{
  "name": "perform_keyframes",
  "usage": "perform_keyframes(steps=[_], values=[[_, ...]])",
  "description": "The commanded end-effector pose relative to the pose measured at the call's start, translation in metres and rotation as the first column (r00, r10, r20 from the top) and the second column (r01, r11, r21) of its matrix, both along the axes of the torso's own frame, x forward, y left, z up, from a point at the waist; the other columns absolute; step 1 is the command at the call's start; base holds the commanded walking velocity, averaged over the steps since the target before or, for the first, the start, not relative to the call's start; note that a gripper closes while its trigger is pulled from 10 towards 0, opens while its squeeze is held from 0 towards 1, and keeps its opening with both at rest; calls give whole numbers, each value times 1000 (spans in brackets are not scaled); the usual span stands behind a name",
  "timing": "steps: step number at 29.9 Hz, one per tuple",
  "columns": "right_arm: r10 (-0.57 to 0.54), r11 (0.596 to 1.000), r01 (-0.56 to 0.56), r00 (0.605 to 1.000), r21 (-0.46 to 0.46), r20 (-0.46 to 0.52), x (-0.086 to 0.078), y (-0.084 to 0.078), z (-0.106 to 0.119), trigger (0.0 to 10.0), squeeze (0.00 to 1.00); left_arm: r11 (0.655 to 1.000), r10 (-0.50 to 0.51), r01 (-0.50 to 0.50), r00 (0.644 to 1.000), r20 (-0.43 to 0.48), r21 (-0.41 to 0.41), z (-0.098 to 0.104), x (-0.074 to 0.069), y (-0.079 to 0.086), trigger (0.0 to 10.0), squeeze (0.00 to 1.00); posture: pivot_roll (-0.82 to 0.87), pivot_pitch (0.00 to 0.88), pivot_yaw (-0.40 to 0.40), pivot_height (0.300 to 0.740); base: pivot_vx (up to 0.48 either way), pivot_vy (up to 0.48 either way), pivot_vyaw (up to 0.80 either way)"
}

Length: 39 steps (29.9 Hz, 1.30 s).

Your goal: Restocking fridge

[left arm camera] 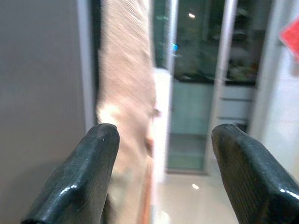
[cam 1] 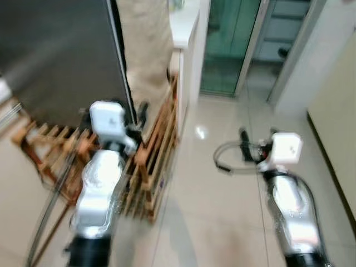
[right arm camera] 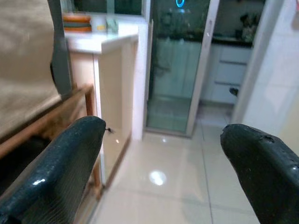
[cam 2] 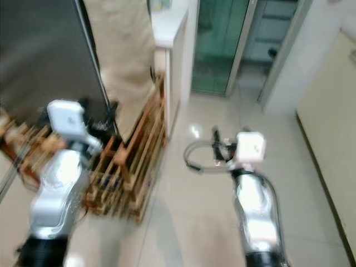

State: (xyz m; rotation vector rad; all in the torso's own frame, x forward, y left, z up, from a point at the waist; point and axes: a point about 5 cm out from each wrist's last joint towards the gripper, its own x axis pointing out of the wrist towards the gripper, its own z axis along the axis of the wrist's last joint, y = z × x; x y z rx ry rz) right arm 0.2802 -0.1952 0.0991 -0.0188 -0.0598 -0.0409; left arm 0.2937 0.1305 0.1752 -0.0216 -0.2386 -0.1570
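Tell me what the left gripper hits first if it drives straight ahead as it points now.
Probably the beige cloth hanging beside the dark grey panel; it sits between the open left gripper fingers' line, though blur leaves depth unclear.

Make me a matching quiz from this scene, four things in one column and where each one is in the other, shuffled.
Things:
1. left hand
2. right hand
3. wooden rack
4. glass door

Places:
A. ahead, past the shiny tiles
B. on the floor beside the dark grey panel
C. open, over the bare tile floor
D. open, raised above the wooden rack

Pairs: 1-D, 2-C, 3-B, 4-A
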Motion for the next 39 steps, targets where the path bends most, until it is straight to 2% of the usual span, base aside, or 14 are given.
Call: perform_keyframes(steps=[1,8,11,12,14,18,19,21,26,35,36,37,38,39], values=[[39,999,-39,999,5,28,7,11,7,10000,914,998,66,-66,997,26,-13,6,1,12,10000,0,-18,0,-19,740,0,0,0],[51,999,-51,998,3,29,9,14,8,10000,914,989,146,-147,989,28,21,11,11,18,10000,0,-15,0,-24,740,0,0,0],[56,998,-56,998,5,30,10,17,8,10000,910,980,154,-153,988,-1,128,8,24,13,10000,0,-18,0,-23,740,0,0,0],[57,998,-57,998,7,30,11,17,8,10000,910,985,122,-120,993,-3,123,8,27,9,10000,1000,-20,0,-23,740,0,0,0],[59,998,-60,998,9,32,12,19,8,10000,910,990,95,-91,995,-27,112,8,35,4,10000,1000,-26,0,-18,740,0,0,0],[61,998,-61,998,10,35,13,20,9,10000,910,991,98,-93,994,-54,92,9,42,3,10000,1000,-27,0,-17,740,0,0,0],[59,998,-59,998,11,34,14,20,9,10000,910,995,88,-82,991,-97,60,6,49,0,10000,1000,-32,0,-20,740,0,0,0],[58,998,-58,998,11,34,14,20,9,10000,914,995,80,-74,991,-104,64,6,51,-3,10000,1000,-33,0,-19,740,0,0,0],[65,998,-65,997,8,35,15,21,9,10000,910,995,78,-71,991,-105,70,8,61,-10,10000,1000,-42,0,-21,740,0,0,0],[68,998,-68,997,-2,33,17,20,9,10000,910,991,134,-131,988,-82,38,19,74,-5,10000,1000,-47,0,-18,740,0,0,0],[70,998,-70,997,-3,32,16,20,9,10000,910,991,132,-130,989,-72,32,22,75,-6,10000,855,-47,0,-18,740,0,0,0],[71,998,-70,997,-3,31,16,21,8,10000,910,991,131,-129,989,-65,27,24,75,-6,10000,855,-47,0,-18,740,0,0,0],[72,997,-72,997,-3,30,16,21,8,10000,910,991,135,-134,989,-58,24,26,76,-6,10000,0,-48,0,-16,740,0,0,0],[73,997,-73,997,-3,29,16,21,8,10000,910,990,139,-137,989,-54,23,27,76,-5,10000,0,-48,0,-16,740,0,0,0]])
